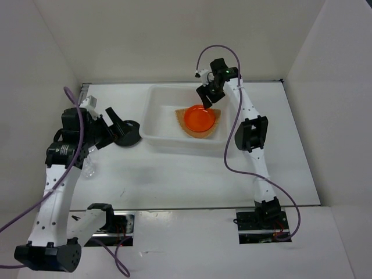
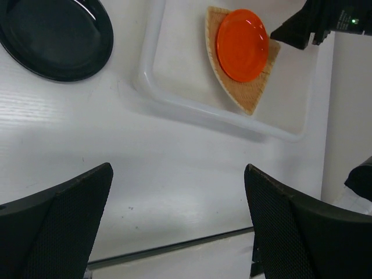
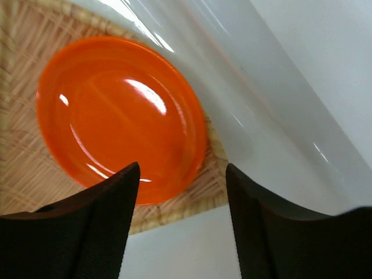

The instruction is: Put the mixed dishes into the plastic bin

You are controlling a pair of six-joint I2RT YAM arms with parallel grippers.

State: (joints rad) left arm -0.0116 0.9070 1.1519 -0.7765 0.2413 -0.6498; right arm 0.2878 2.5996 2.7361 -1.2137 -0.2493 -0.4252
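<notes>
The plastic bin (image 1: 156,116) stands mid-table. In it lies the tan basket tray (image 1: 216,129) with the orange plate (image 1: 199,118) on top. My right gripper (image 1: 205,99) hovers open and empty over the plate's far edge; its wrist view shows the orange plate (image 3: 116,113), the basket tray (image 3: 23,145) and the bin wall (image 3: 261,110) below the right gripper (image 3: 183,174). The black plate (image 1: 129,133) lies on the table left of the bin. My left gripper (image 1: 115,128) is open and empty beside it; the left gripper (image 2: 177,192) sees the black plate (image 2: 55,35) ahead.
A clear cup (image 1: 89,168) shows faintly on the table under the left arm; the other cup is out of view. The left wrist view also shows the bin rim (image 2: 148,75), basket tray (image 2: 250,96) and orange plate (image 2: 242,44). White walls enclose the table.
</notes>
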